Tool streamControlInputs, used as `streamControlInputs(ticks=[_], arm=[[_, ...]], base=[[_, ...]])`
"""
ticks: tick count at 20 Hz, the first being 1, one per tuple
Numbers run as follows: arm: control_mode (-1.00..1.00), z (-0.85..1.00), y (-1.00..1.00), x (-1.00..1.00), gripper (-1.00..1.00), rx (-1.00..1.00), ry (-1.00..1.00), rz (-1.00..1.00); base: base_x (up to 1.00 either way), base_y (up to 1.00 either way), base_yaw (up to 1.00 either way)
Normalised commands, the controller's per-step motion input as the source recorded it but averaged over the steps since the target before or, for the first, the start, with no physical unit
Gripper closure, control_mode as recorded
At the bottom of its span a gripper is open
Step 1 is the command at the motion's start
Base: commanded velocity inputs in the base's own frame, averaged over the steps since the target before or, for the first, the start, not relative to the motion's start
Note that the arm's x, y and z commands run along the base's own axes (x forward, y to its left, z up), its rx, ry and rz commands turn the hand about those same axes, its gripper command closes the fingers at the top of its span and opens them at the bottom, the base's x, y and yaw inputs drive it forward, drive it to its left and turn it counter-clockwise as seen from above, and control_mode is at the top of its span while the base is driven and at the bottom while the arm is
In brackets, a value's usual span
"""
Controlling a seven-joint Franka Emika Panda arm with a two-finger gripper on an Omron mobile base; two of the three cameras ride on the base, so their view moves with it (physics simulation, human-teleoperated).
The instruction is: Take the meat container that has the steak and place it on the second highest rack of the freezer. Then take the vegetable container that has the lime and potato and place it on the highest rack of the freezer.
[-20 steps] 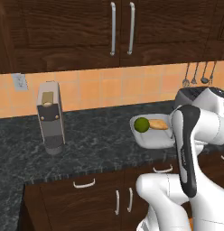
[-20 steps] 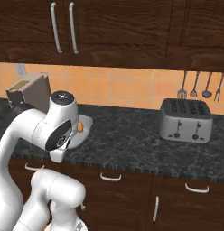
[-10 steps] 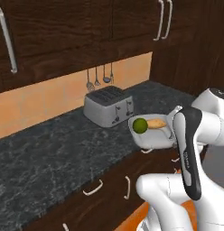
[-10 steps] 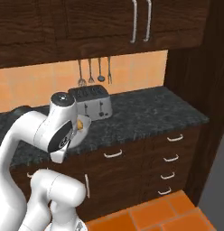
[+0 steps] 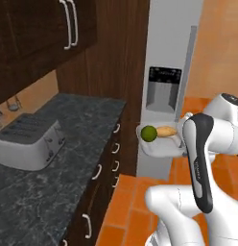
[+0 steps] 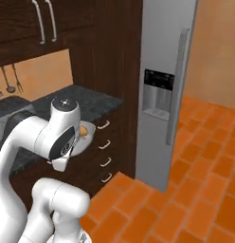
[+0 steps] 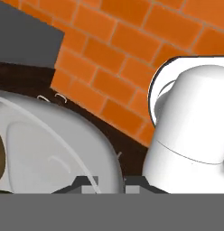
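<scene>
My gripper (image 7: 109, 182) is shut on the rim of the vegetable container (image 5: 158, 148), a pale shallow bowl held out in front of the arm. In it lie the green lime (image 5: 148, 133) and the tan potato (image 5: 165, 130). From the right base view the vegetable container (image 6: 87, 140) peeks out beside the white forearm with the potato (image 6: 84, 130) on it. The grey freezer (image 5: 170, 72) stands just beyond, its door shut, with a long handle (image 6: 178, 85) and a dark dispenser panel. Its racks are hidden behind the door. The meat container and steak are out of view.
A dark stone counter (image 5: 58, 178) with a silver toaster (image 5: 29, 144) runs along the left, with drawers (image 5: 107, 166) below and dark upper cabinets (image 5: 39, 33) above. Utensils (image 6: 10, 79) hang on the wall. Orange brick floor (image 6: 195, 180) lies open before the freezer.
The whole picture has swept from the counter and toaster round to the freezer, so the base has turned. The container with lime and potato stays in the same grip.
</scene>
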Motion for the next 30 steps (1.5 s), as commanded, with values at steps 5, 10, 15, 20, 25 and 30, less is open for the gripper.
streamControlInputs(ticks=[5,10,15,20,25,30], arm=[[1.0,0.0,0.0,0.0,1.0,0.0,0.0,0.0],[1.0,0.0,0.0,0.0,1.0,0.0,0.0,0.0],[1.0,0.0,0.0,0.0,1.0,0.0,0.0,0.0],[1.0,0.0,0.0,0.0,1.0,0.0,0.0,0.0],[1.0,0.0,0.0,0.0,1.0,0.0,0.0,0.0],[1.0,0.0,0.0,0.0,1.0,0.0,0.0,0.0]], base=[[0.0,-0.34,-0.87],[0.13,-0.43,-0.78],[0.79,-0.3,-0.33],[0.97,-0.58,0.17],[1.0,-0.64,0.27],[1.0,-0.39,0.24]])
